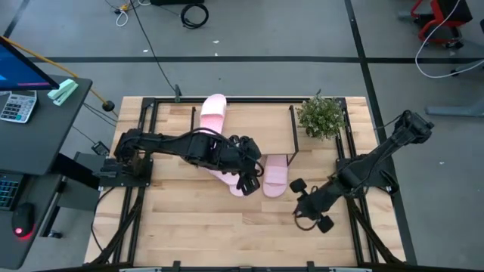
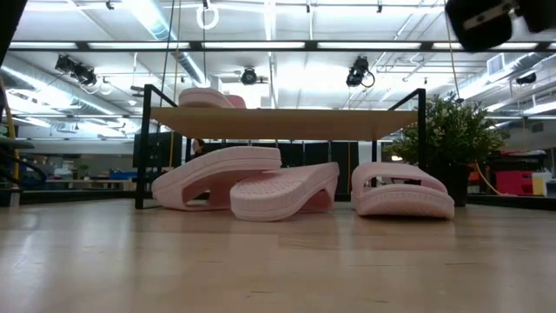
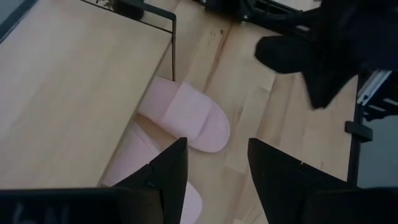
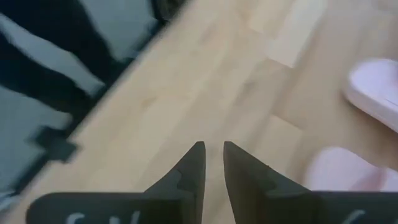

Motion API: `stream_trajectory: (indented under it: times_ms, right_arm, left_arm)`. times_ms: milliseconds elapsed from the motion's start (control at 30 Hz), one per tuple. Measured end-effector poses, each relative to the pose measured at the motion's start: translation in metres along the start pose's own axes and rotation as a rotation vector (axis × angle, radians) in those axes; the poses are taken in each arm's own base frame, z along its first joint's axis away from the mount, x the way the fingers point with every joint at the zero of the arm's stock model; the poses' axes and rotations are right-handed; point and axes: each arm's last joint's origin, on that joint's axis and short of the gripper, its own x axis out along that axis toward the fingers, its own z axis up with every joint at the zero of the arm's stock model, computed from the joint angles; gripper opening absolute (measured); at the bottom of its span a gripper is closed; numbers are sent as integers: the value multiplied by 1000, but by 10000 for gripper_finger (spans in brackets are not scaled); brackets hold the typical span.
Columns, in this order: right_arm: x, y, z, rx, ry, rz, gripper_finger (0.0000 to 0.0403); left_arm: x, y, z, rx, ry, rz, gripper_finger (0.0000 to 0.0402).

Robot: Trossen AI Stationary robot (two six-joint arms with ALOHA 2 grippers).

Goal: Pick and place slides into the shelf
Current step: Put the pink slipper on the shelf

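Your left pincer (image 1: 247, 181) hovers with its jaws apart and nothing between them, right over the slides bunched at the shelf's (image 1: 249, 121) front edge. Directly under it, the leftmost slide (image 2: 217, 176) lies tilted, and the middle slide (image 2: 282, 191) leans against it with its ridged sole turned up toward the front. Come down as they lie now and a finger could land on that upturned sole instead of straddling a strap; the soft foam would likely squirm away or shove its neighbour deeper under the shelf. Watch the shelf's top board too: it sits just beside the pincer on the far side, so a steep descent risks clipping its edge or one of the thin black legs. Behind the pincer and higher up, the fourth slide (image 1: 213, 109) rests on top of the board, overhanging the far edge, and a knock to the shelf could tip it off. Just to the right of your left pincer, the third slide (image 1: 275, 175) sits flat on the table (image 1: 197, 227), toe poking out from under the board. Further right, your right pincer (image 1: 308, 209) hangs above bare table, jaws nearly together and holding nothing, with that third slide near its tips. Swing either arm inward carelessly and the two could meet over it.
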Motion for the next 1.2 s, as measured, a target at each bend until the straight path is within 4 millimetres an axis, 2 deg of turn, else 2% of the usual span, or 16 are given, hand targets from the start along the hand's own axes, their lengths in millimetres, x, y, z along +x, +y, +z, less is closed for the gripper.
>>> stream_trajectory:
  times_ms: [133, 300, 567, 733, 967, 1067, 1200]
  right_arm:
    - [13, -1, -3, 2, 51, -45, 83]
    - [29, -1, -7, 11, 98, -96, 128]
    - [44, -7, -7, 79, 106, -319, 194]
    - [48, -11, 18, 140, 59, -434, 203]
    - [68, -14, 70, -1, 53, -497, 197]
    - [79, -20, 82, -36, 94, -555, 197]
    - [96, -31, 86, -110, 154, -628, 198]
  left_arm:
    - [-2, -4, -6, 28, 13, 28, 176]
    - [-4, -5, -12, 89, 48, 56, 177]
    - [-9, -15, -24, 145, 94, 52, 174]
    - [-15, -24, -37, 198, 148, 57, 170]
    - [-23, -38, -49, 282, 145, 50, 165]
    - [-26, -43, -52, 301, 126, 67, 164]
    - [-32, -51, -61, 337, 122, 81, 164]
